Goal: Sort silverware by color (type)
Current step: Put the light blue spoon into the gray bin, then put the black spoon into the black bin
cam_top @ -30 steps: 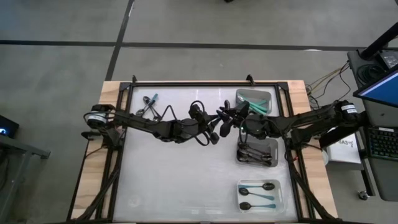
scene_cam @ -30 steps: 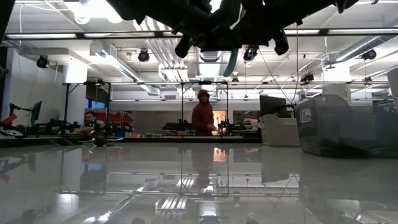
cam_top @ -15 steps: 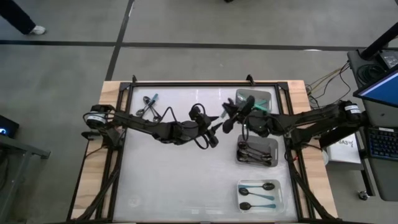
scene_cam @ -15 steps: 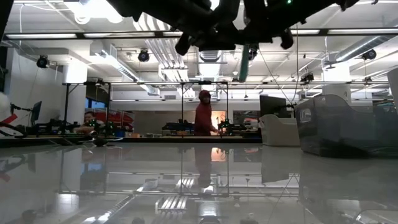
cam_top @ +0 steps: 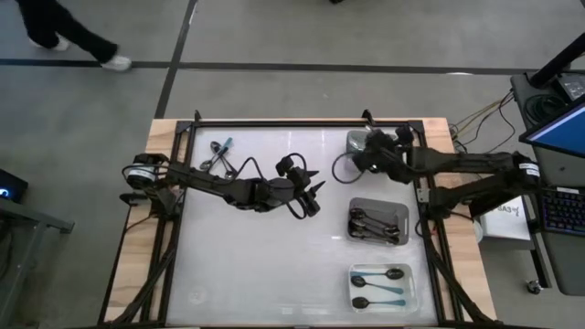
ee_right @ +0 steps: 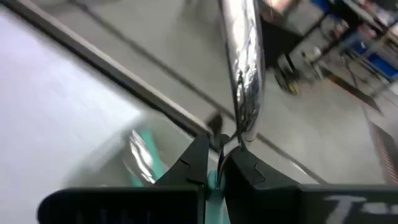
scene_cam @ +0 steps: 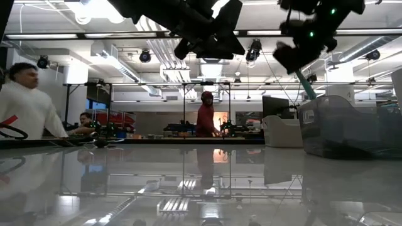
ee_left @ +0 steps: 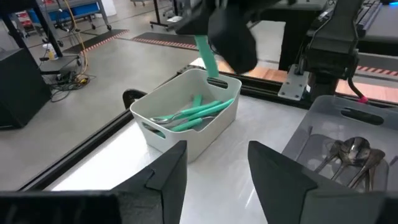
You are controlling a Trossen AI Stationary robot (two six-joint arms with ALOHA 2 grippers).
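Observation:
My right gripper [cam_top: 364,155] hangs over the far right tray [ee_left: 186,118] and is shut on a spoon with a silver bowl [ee_right: 242,81] and a teal handle [ee_left: 205,56]. Several teal-handled spoons [ee_left: 196,115] lie in that tray. My left gripper [cam_top: 315,194] stands open above the middle of the table with nothing between its fingers [ee_left: 168,177]. A small heap of spoons [cam_top: 219,151] lies on the table at the far left. My right gripper pinches the spoon between its two fingers [ee_right: 196,162] on the teal handle close to the bowl [ee_right: 217,177]. The silver bowl sticks out past the fingertips. The handle [scene_cam: 306,85] hangs slanting down below the gripper, toward the far right tray, lifted clear of the table.
A tray with all-metal spoons [cam_top: 379,222] stands at the right, and a tray with black-bowled, teal-handled spoons [cam_top: 384,286] sits at the near right. A dark frame [cam_top: 302,123] runs along the table's edges. People move in the room beyond.
The two grippers met over the table's middle with the teal-handled spoon between them. My left gripper has opened and let go; my right gripper has shut on the spoon, turned, and carried it toward the table's far right, over the tray.

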